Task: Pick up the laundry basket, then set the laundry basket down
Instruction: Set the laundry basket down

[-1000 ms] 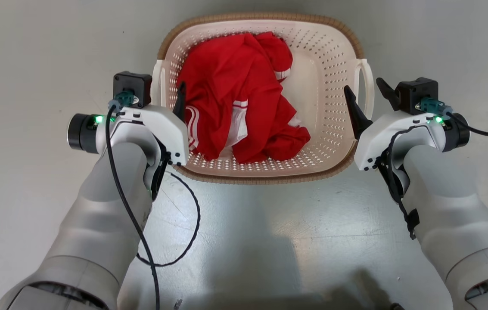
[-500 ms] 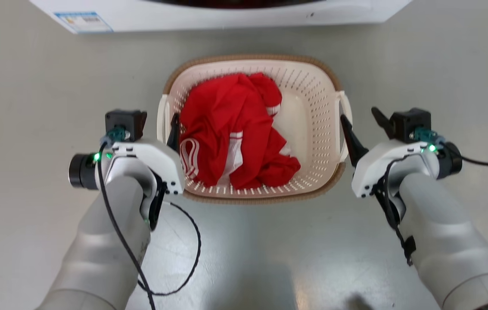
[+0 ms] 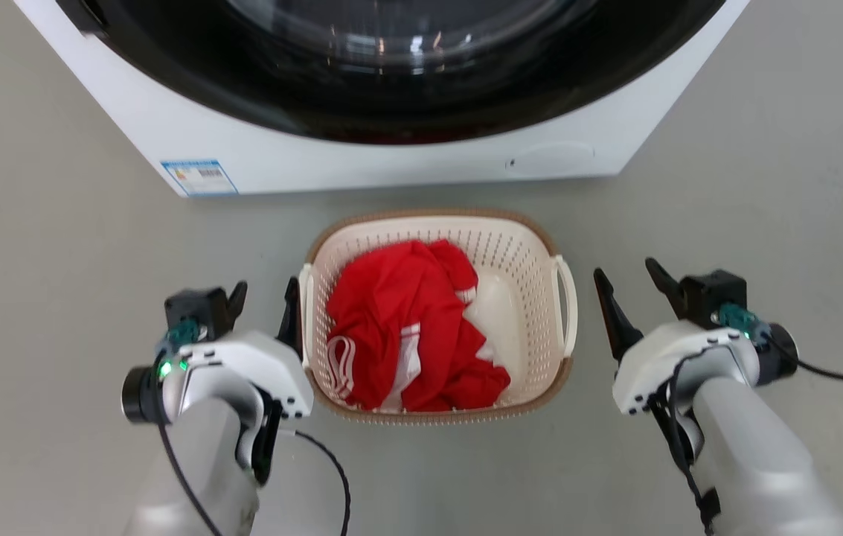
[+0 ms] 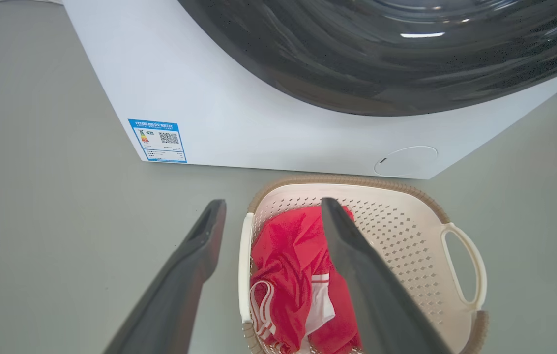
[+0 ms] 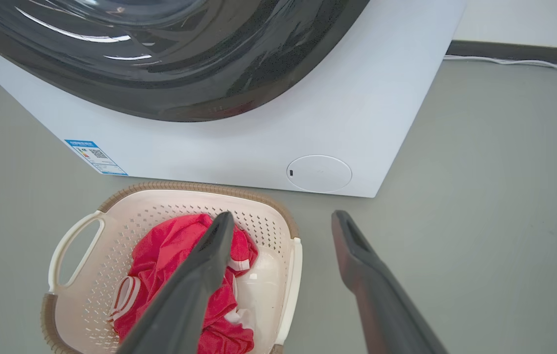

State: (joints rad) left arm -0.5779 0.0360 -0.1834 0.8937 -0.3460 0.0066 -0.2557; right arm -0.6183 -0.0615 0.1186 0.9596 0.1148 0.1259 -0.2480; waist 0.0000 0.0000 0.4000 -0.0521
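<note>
Washer cropped, label unreadable, basket floor half buried.
The washing machine point(image 3: 361, 160) is running off the head view at 12 o'clock, its blue label point(image 3: 199, 177) showing print too small to read. The red garment point(image 3: 399, 327) is covering most of the floor of the laundry basket point(image 3: 518, 260); one finger point(image 4: 357, 265) of the left gripper point(image 4: 272, 201) is blocking part of that cloth.

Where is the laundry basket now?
In the head view, the laundry basket sits on the floor between the left gripper and the right gripper, before the washing machine.
</note>
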